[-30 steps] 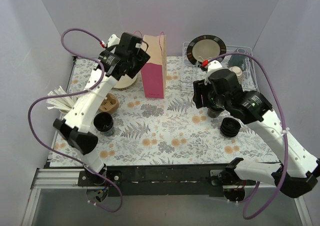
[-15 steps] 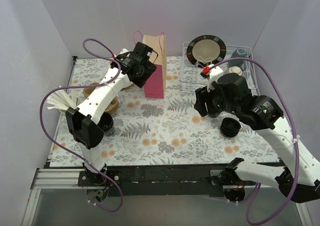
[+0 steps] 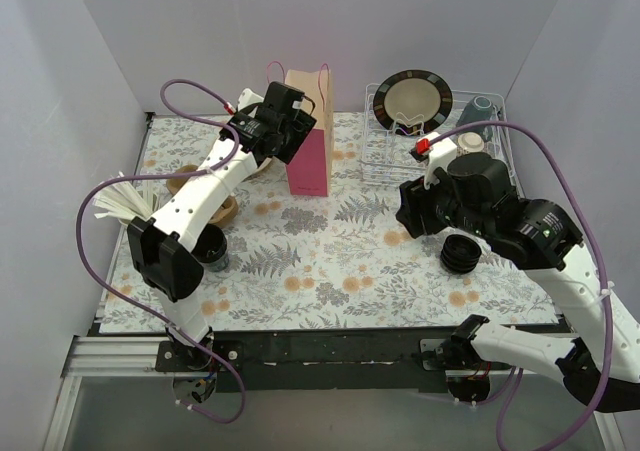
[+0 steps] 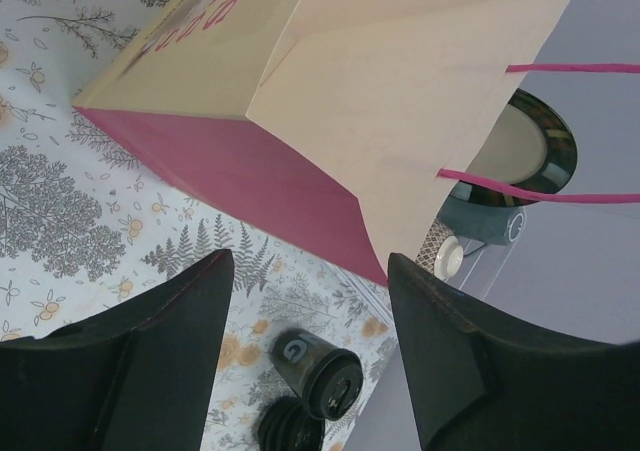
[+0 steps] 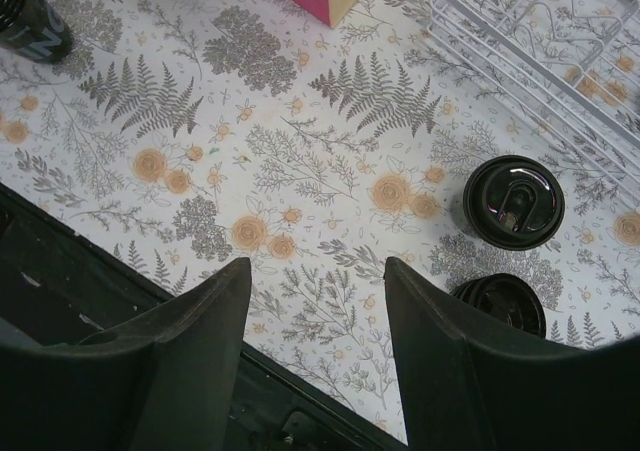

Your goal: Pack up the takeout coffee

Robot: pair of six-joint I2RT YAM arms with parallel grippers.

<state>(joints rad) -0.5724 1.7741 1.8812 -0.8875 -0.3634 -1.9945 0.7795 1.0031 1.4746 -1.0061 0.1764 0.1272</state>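
The takeout coffee (image 5: 513,201), a small black cup with a round black lid, stands on the flowered mat beside the dish rack. It also shows small in the left wrist view as the coffee (image 4: 318,366); in the top view my right arm covers it. The paper bag (image 3: 310,146), cream with pink sides and handles, stands upright at the back, shown close as the bag (image 4: 350,101). My left gripper (image 3: 283,131) hovers open just left of the bag's top, nothing between its fingers (image 4: 305,271). My right gripper (image 5: 318,271) hangs open above the mat, left of the coffee, and holds nothing.
A low stack of black lids (image 3: 460,254) sits right by the coffee. A lidless black cup (image 3: 210,246) stands at the left front. The wire dish rack (image 3: 440,141) with a plate (image 3: 412,96) fills the back right. Bowls (image 3: 215,209) lie left.
My left arm has come down a little beside the bag's top. My right arm has shifted only slightly. Both grippers stayed open.
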